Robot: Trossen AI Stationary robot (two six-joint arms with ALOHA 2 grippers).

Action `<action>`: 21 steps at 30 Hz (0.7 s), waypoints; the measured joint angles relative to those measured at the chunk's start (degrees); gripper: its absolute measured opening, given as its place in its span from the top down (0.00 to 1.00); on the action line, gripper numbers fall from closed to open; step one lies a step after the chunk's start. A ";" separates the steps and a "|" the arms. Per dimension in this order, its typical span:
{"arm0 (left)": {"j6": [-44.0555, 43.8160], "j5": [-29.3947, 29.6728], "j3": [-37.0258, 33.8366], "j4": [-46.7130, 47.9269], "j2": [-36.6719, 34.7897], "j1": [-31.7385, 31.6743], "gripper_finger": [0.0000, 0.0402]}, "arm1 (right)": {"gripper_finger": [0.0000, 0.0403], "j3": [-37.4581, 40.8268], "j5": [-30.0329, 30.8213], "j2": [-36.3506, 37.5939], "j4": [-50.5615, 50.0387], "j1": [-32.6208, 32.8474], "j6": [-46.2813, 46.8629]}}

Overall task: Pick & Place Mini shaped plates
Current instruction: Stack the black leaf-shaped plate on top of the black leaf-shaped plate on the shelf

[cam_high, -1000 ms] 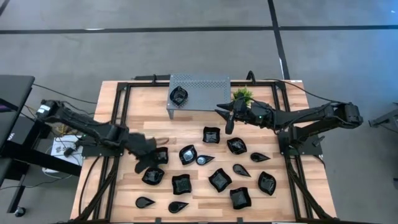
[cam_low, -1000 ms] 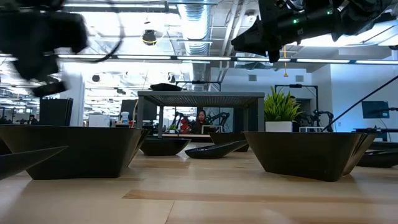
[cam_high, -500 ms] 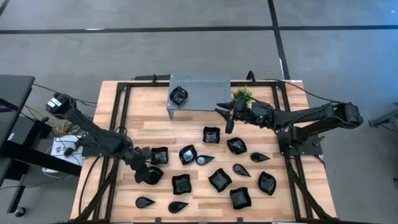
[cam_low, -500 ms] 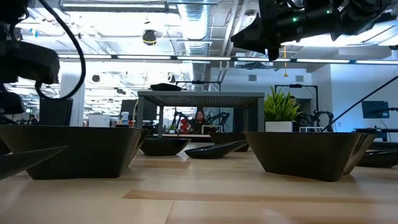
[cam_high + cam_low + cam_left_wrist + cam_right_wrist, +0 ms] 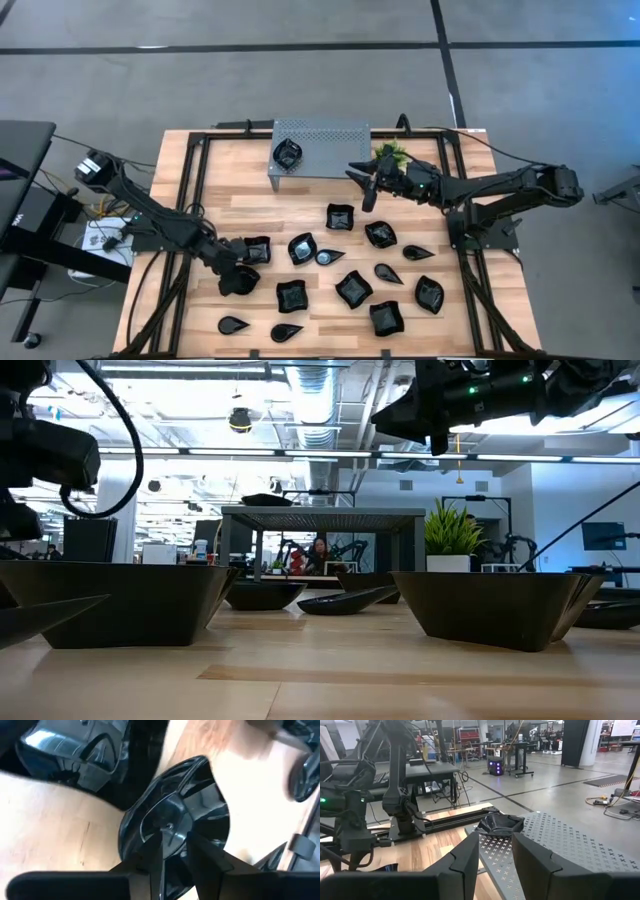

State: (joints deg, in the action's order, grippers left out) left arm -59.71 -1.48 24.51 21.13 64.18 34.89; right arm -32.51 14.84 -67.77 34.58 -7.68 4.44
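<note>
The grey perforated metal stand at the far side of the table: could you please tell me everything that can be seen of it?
The grey perforated metal stand is a low rectangular platform on thin legs, with a flat top punched with small cross-shaped holes. It stands upright on the wooden table at its far edge, beside the small green potted plant. One glossy black wavy-edged dish sits on top, near the left end in the high view. The right gripper hovers near its front; neither gripper touches it.

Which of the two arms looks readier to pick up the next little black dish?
The left: its hand sits low over a dish among the scattered ones. The right hand hovers near the grey stand.
</note>
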 joint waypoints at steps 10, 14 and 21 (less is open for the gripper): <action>4.59 2.21 0.11 4.08 -1.23 -0.02 0.78 | 0.72 0.00 -0.01 -0.01 0.16 0.02 0.10; 5.78 3.43 0.74 4.36 -3.02 -0.04 0.78 | 0.72 0.00 -0.01 0.00 0.18 0.02 0.10; 5.71 6.34 0.70 13.07 -4.47 -0.04 0.78 | 0.72 0.00 -0.01 0.00 0.27 0.02 0.10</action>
State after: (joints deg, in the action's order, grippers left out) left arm -54.00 4.86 25.21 34.20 59.71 34.85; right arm -32.51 14.83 -67.77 34.85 -7.66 4.54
